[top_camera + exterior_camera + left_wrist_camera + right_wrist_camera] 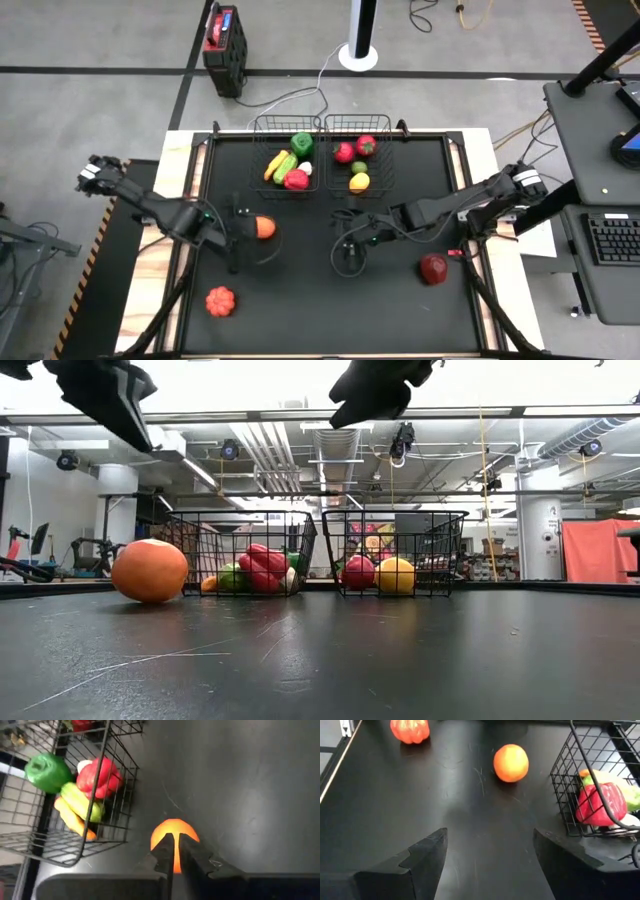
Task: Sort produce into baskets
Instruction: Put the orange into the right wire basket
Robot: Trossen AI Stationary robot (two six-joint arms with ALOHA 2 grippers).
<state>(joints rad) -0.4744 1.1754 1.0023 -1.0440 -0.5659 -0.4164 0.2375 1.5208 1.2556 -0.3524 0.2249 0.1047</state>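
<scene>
1. Orange and round, the smooth plastic toy fruit [174,836] lies on the black table mat [400,300] just in front of my left gripper [240,226], whose fingers are pinched together with nothing between them; I judge the tips sit above the fruit, not around it.
2. My right gripper [490,852] hovers over bare mat near the middle, its jaws parted and empty, probably between picks.
3. Two pieces wait unsorted: a ribbed red-orange toy pumpkin [220,301] near the front on my left, and a dark red toy apple [433,267] on my right.
4. The left black wire-mesh basket [262,130] holds a green pepper, a red pepper, and yellow, green and orange long pieces; the matching right wire basket [382,124] holds two red fruits, a small green one and a yellow lemon.
</scene>
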